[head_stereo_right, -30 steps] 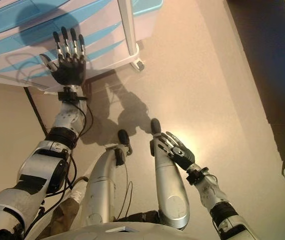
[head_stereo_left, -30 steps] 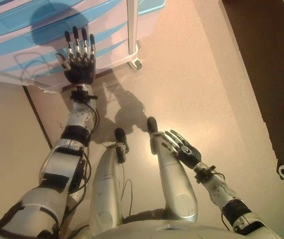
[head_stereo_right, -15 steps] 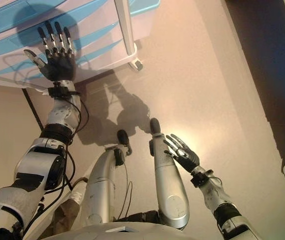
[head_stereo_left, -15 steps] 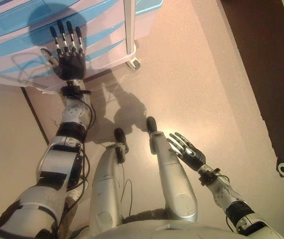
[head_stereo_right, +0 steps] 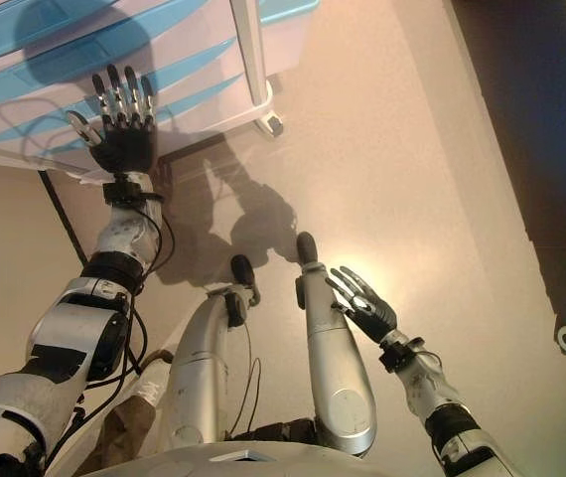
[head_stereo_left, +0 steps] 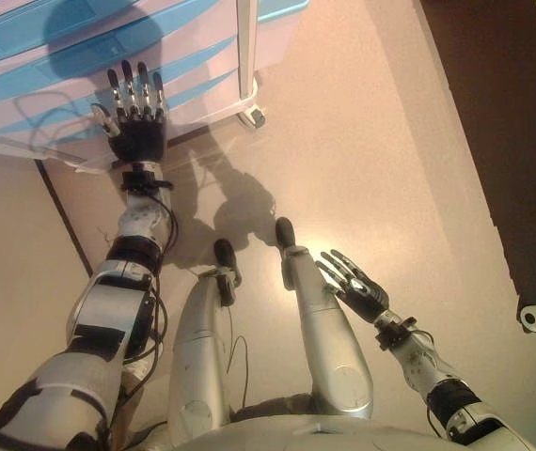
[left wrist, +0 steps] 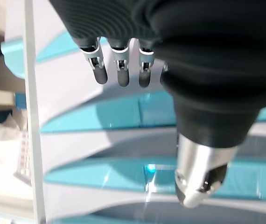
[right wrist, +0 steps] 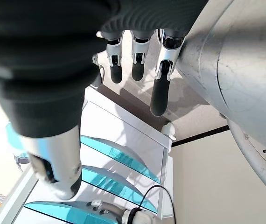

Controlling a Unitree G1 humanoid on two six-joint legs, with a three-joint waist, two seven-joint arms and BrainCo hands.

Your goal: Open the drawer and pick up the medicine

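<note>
On the pale floor stands the drawer unit (head_stereo_left: 80,56), all drawers closed, medicine unseen; the open left hand (head_stereo_left: 134,117) should hook a blue drawer front (left wrist: 123,112), while the open right hand (head_stereo_left: 353,282) hangs low.

**Cabinet ahead, hands apart**

The drawer cabinet (head_stereo_left: 108,66) stands on the floor (head_stereo_left: 371,141) at the far left, its drawers (left wrist: 137,114) stacked one above another. The left hand (head_stereo_left: 136,127) hangs just before its front. The right hand (head_stereo_left: 354,287) is low on the right, well apart from the cabinet.
</note>
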